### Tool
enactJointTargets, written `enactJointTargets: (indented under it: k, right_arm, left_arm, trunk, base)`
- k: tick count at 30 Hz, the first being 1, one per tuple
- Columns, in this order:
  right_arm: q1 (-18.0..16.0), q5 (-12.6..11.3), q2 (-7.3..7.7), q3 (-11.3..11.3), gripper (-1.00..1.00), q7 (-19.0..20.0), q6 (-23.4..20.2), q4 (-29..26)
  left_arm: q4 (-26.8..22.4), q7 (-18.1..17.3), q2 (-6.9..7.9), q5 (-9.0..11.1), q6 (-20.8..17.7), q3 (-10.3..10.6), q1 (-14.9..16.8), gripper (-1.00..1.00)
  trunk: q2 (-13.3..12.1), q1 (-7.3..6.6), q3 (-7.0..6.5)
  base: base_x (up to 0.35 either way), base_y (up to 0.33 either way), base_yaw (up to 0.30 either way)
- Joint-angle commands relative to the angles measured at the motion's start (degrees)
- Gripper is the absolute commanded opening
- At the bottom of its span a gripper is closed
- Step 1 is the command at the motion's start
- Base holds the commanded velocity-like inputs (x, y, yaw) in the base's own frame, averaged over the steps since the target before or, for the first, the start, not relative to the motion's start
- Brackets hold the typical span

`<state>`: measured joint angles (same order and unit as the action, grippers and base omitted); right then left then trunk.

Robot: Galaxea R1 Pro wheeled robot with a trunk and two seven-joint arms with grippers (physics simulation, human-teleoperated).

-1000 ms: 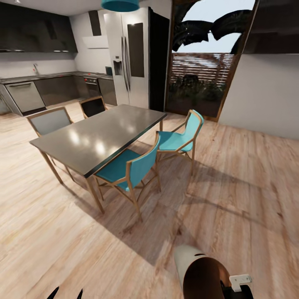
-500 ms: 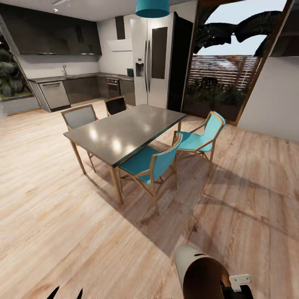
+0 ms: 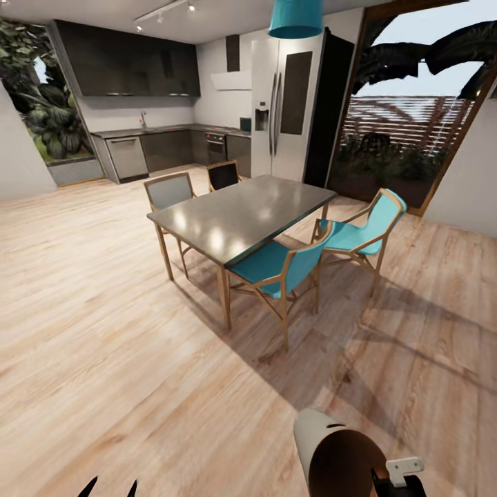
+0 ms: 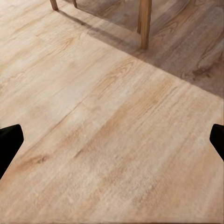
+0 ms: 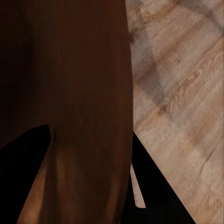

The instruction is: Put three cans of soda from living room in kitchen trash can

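The tash can (image 3: 338, 459), pale grey outside and copper-brown inside, hangs tilted at the bottom right of the head view, held by its rim in my right gripper (image 3: 397, 478). In the right wrist view its brown inside (image 5: 79, 93) rises between the two dark fingers, and my right gripper (image 5: 91, 168) is shut on its wall. My left gripper (image 3: 110, 489) is open over bare wood floor, its fingertips (image 4: 9, 142) far apart with nothing between them. The kitchen (image 3: 166, 145), with dark cabinets, lies at the far back left. The soda cans are out of view.
A grey dining table (image 3: 245, 214) with teal chairs (image 3: 276, 266) and grey chairs (image 3: 169, 190) stands ahead in the middle. Behind it are a steel fridge (image 3: 283, 103) and a large garden window (image 3: 414, 131). Open pale wood floor (image 3: 90, 290) stretches left toward the kitchen.
The whole head view has shifted: the table and fridge now sit further right and more of the kitchen and a left window show. The bin keeps its place in my right gripper.
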<state>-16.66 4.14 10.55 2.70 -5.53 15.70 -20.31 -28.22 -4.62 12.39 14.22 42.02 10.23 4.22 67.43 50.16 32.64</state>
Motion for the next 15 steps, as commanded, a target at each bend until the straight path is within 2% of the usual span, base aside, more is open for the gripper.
enactJointTargets:
  k: [1,8,15]
  right_arm:
    - [0.0,0.2,0.03,-0.2,-1.0,0.0,0.0,-0.1]
    - [0.0,0.2,-0.11,-0.2,-1.0,0.0,0.0,0.0]
    - [0.0,0.1,-0.41,-0.3,-1.0,0.0,0.0,-0.1]
  left_arm:
    - [0.0,0.0,0.0,0.0,0.0,0.0,0.0,1.0]
    - [0.2,0.0,0.0,0.0,0.0,0.0,0.0,1.0]
    - [0.9,0.0,0.05,0.0,1.3,0.0,0.0,1.0]
  trunk:
    - [0.0,0.0,-0.05]
    - [0.0,0.0,-0.3]
    - [0.0,0.0,-0.36]
  base:
    - [-0.065,0.072,0.099]
    - [-0.02,0.023,0.082]
    - [-0.002,0.002,0.019]
